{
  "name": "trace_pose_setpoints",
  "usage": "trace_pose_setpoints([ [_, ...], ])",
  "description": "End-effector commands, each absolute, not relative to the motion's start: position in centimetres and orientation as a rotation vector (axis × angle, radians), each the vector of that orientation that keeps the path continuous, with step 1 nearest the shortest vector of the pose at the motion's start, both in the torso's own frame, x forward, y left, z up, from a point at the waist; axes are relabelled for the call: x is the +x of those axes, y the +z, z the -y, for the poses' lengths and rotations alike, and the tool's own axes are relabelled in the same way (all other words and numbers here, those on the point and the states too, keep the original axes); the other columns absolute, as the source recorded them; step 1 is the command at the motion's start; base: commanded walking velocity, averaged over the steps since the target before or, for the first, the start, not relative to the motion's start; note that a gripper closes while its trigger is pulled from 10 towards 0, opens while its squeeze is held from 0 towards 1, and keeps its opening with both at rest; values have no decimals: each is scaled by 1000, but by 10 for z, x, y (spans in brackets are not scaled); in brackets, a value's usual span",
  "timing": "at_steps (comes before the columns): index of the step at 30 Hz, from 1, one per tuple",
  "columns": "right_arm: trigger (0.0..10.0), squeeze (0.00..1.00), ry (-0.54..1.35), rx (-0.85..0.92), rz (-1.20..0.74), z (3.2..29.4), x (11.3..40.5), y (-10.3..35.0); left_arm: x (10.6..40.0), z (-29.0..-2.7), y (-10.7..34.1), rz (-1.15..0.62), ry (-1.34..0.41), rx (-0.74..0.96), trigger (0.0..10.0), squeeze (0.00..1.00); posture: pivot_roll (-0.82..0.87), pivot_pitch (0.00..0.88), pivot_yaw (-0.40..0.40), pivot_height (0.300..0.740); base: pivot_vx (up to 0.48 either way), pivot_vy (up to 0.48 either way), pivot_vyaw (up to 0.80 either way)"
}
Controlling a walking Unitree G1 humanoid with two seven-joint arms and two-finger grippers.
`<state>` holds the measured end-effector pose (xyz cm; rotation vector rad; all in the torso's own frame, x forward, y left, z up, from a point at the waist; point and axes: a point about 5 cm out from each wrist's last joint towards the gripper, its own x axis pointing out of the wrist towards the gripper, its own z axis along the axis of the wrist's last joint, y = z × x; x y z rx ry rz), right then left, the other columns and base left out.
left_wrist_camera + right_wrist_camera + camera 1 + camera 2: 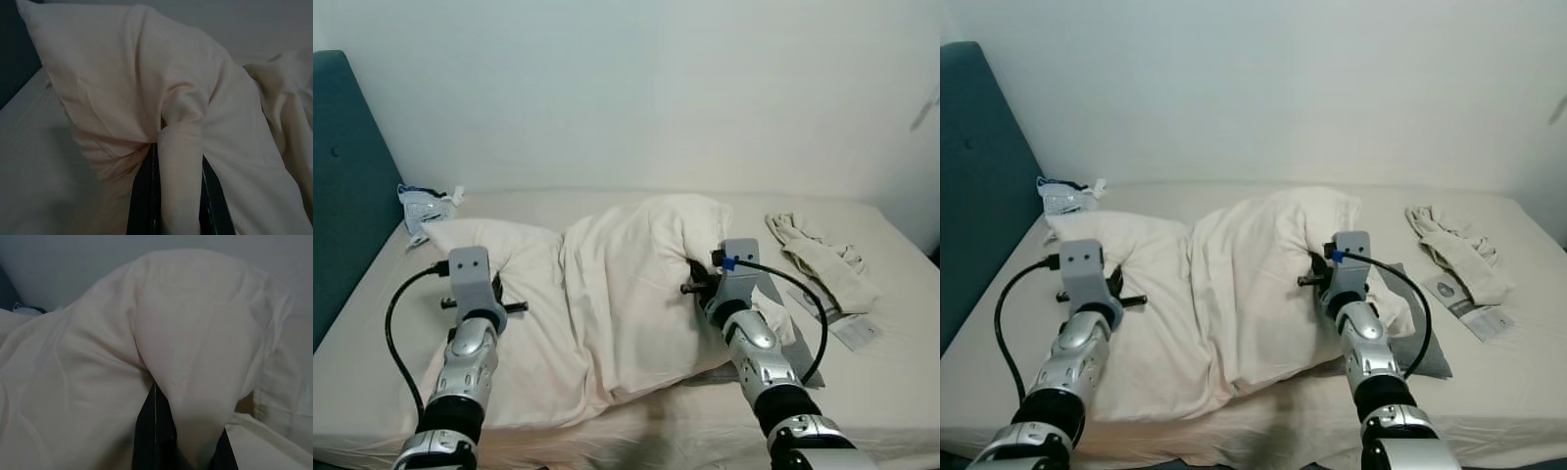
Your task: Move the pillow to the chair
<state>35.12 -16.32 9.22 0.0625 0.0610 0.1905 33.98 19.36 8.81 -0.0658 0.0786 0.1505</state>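
Pillow pinched from both sides on the bed.
Large, soft cream fabric pillow (607, 304) lies on the pale mattress (891, 372); left gripper (178, 196) and right gripper (188, 440) each pinch a fold of its cover. Light but floppy, it will likely sag between holds.

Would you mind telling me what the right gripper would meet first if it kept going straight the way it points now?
The right gripper is already pinching a fold of the pillow, so more of the pillow comes first. Beyond that, probably the wall behind the bed, though depth is unclear.
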Motion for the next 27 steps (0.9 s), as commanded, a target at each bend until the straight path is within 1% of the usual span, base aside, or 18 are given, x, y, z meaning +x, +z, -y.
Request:
trace_pose_setpoints([
  [1, 10000, 0, 220, 63, -9, 157, 357, 104, 346, -183, 97, -38, 128, -79, 10000, 0, -7, 0, -50, 740, 0, 0, 0],
  [2, 10000, 0, 224, 54, -25, 155, 358, 104, 347, -184, 96, -51, 134, -102, 10000, 0, -24, 0, -33, 740, 0, 0, 0],
  [5, 10000, 0, 230, 54, -45, 153, 361, 104, 348, -186, 94, -72, 141, -124, 10000, 0, -21, 0, -26, 740, 0, 0, 0],
  [6, 10000, 0, 229, 76, -52, 154, 362, 105, 349, -186, 93, -84, 132, -105, 10000, 0, -19, 0, -30, 740, 0, 0, 0],
  [8, 10000, 0, 235, 35, -56, 155, 365, 108, 352, -185, 94, -91, 69, 15, 10000, 0, -20, 0, -34, 740, 0, 0, 0],
  [10, 10000, 0, 212, 68, -55, 158, 367, 110, 351, -190, 93, -99, 82, -11, 10000, 0, -23, 0, -35, 740, 0, 0, 0],
  [12, 10000, 0, 210, 39, -62, 160, 366, 108, 349, -194, 91, -103, 79, 20, 10000, 0, -24, 0, -22, 740, 0, 0, 0],
  [14, 10000, 0, 205, 28, -56, 163, 366, 108, 348, -197, 91, -97, 90, -10, 10000, 0, -43, 0, -16, 740, 0, 0, 0],
  [16, 10000, 0, 188, 38, -39, 167, 365, 110, 346, -199, 93, -70, 116, -84, 10000, 0, -38, 0, -14, 740, 0, 0, 0],
  [21, 10000, 0, 195, 61, -47, 168, 362, 107, 338, -200, 80, -94, 104, -64, 10000, 0, -57, 0, 0, 740, 0, 0, 0],
  [23, 10000, 0, 217, 71, -37, 163, 358, 102, 336, -201, 73, -127, 166, -77, 10000, 0, -49, 8, -9, 740, 0, 0, 0],
  [25, 10000, 0, 219, 67, -45, 161, 357, 99, 335, -200, 71, -130, 166, -73, 10000, 0, -49, 8, -9, 740, 0, 0, 0],
  [26, 10000, 0, 230, 52, -60, 158, 353, 93, 332, -197, 68, -135, 162, -48, 10000, 0, -40, 28, -9, 740, 0, 0, 0],
  [27, 10000, 0, 230, 52, -60, 158, 353, 93, 332, -197, 68, -135, 162, -48, 10000, 0, -40, 28, -9, 740, 0, 0, 0],
])
